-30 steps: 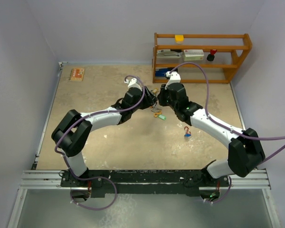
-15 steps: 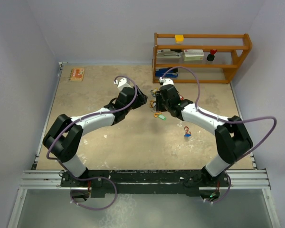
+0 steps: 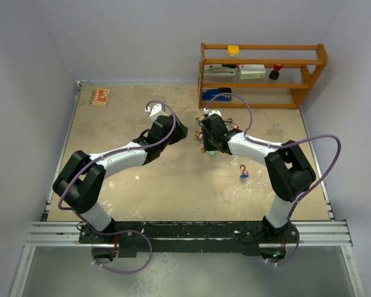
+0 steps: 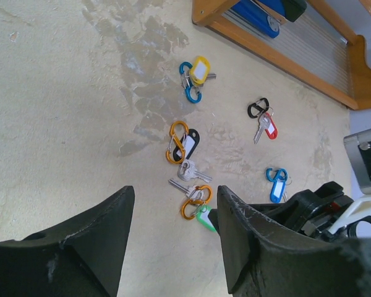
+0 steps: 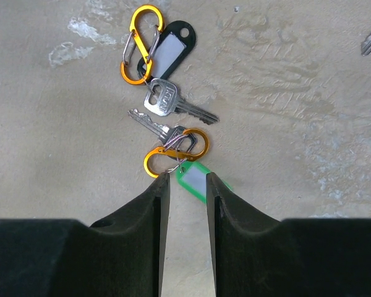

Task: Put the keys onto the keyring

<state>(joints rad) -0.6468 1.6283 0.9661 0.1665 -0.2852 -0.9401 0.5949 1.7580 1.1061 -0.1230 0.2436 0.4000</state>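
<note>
Plainly, little of the job looks done. The keys (image 4: 192, 171) lie scattered on the table (image 4: 62, 93) in its far middle part, just near the left end of the wooden shelf (image 3: 263, 62), and no single ring can be seen gathering them.

They lie in separate small sets:
- farthest, a yellow tag (image 4: 200, 69) with a blue clip;
- nearer, an orange clip (image 5: 140, 43) touching a black tag (image 5: 167, 48);
- just near that, a silver key (image 5: 165, 100) that seems to hang from that same clip;
- nearer again, a second orange clip (image 5: 176, 152) with another key and a green tag (image 5: 195, 180) hanging from it;
- to the right, a red-tagged key (image 4: 267, 127) by a black clip, and a blue tag (image 4: 276, 184).

The right jaws stand a little apart, pointing down right at the green tag, with bare table showing between them; whether they touch the tag I cannot tell, and they grip nothing. The left jaws are wide apart and empty, hanging above the table left of the cluster, apart from every key.

My judgement: the gathering is at its start, with every set yet to be brought onto one ring.
</note>
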